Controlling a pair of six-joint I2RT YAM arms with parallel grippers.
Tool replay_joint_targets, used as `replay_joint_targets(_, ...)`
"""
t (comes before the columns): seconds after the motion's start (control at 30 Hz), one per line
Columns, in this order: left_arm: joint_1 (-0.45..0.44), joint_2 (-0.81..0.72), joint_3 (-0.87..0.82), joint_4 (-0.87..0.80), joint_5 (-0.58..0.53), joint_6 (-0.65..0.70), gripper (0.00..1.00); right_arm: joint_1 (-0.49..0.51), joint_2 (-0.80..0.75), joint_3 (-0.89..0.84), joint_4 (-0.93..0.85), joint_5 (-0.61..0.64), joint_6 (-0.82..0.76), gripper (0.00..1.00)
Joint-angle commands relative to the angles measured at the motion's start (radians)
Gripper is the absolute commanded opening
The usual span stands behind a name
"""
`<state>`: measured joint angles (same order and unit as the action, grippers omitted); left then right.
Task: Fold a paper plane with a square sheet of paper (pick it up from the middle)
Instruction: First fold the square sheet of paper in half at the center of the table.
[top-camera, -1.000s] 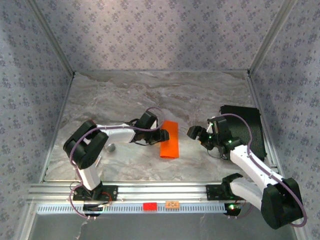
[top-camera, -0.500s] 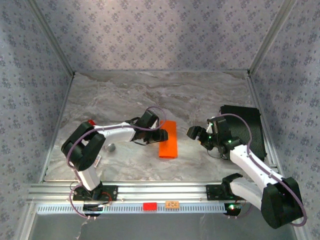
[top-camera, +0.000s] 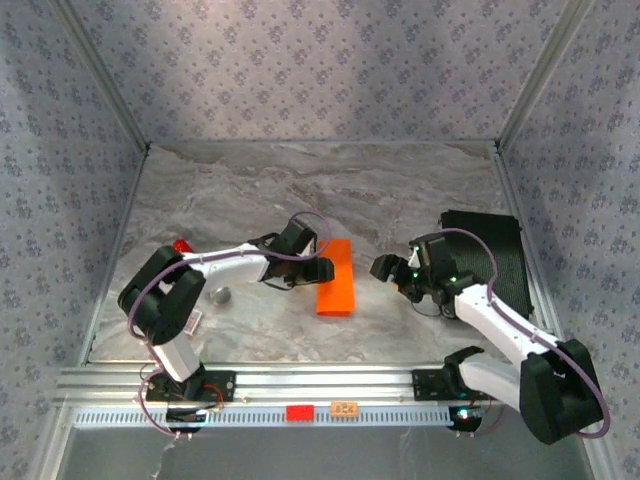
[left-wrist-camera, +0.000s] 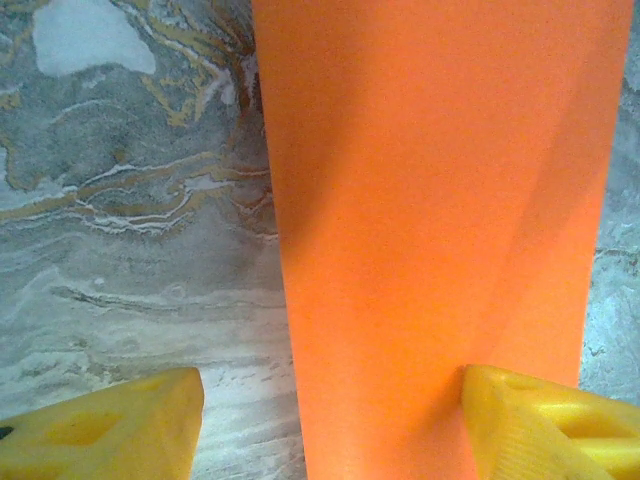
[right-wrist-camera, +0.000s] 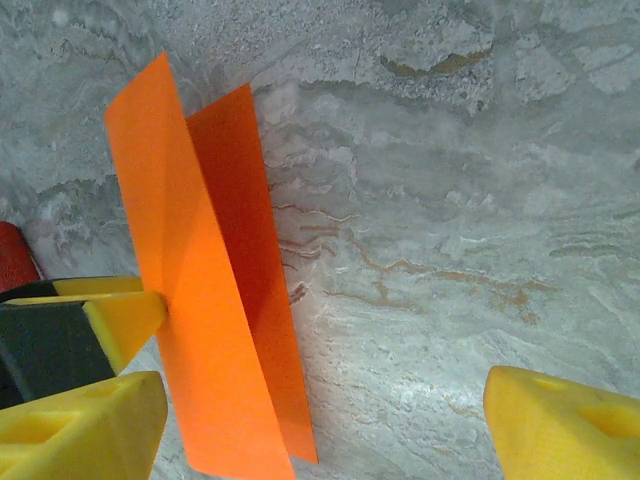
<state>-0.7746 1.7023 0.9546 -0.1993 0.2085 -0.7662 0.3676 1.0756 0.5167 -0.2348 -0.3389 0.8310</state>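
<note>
The square sheet of paper (top-camera: 335, 278) is bright orange and folded lengthwise into a long narrow strip on the marble table (top-camera: 300, 190). In the right wrist view one flap of the paper (right-wrist-camera: 195, 300) stands up from the other. My left gripper (top-camera: 318, 268) is at the strip's left side, open. In the left wrist view the paper (left-wrist-camera: 430, 200) runs between its yellow fingers; the right fingertip (left-wrist-camera: 545, 420) touches it and the left fingertip (left-wrist-camera: 110, 425) is apart from its edge. My right gripper (top-camera: 385, 267) hovers open just right of the strip, with part of the paper and bare table in view between its fingers (right-wrist-camera: 570, 420).
A black mat (top-camera: 495, 255) lies at the right edge behind the right arm. A red cylinder (top-camera: 182, 246), a small grey round thing (top-camera: 221, 295) and a white card (top-camera: 193, 320) sit by the left arm. A red block (top-camera: 299, 412) rests on the front rail.
My left gripper's jaws have spread wider around the strip. The left arm's elbow swung aside, uncovering the red cylinder. The right gripper crept slightly down.
</note>
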Motion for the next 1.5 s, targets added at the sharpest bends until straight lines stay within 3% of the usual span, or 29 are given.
replay_joint_targets(0.0, -0.007, -0.023, 0.030, -0.049, -0.027, 0.028, 0.68, 0.012, 0.016, 0.040, 0.001, -0.019, 0.017, 0.84)
replay_joint_targets(0.43, -0.006, 0.000, 0.052, -0.098, -0.055, 0.044, 0.63, 0.016, 0.027, 0.042, -0.005, -0.009, 0.019, 0.84)
replay_joint_targets(1.03, -0.007, 0.088, 0.099, -0.131, -0.031, 0.082, 0.65, 0.025, 0.035, 0.034, 0.004, -0.007, 0.025, 0.84)
replay_joint_targets(1.47, -0.014, 0.146, 0.194, -0.247, 0.002, 0.227, 0.63, 0.041, 0.047, 0.030, 0.021, -0.001, 0.031, 0.84)
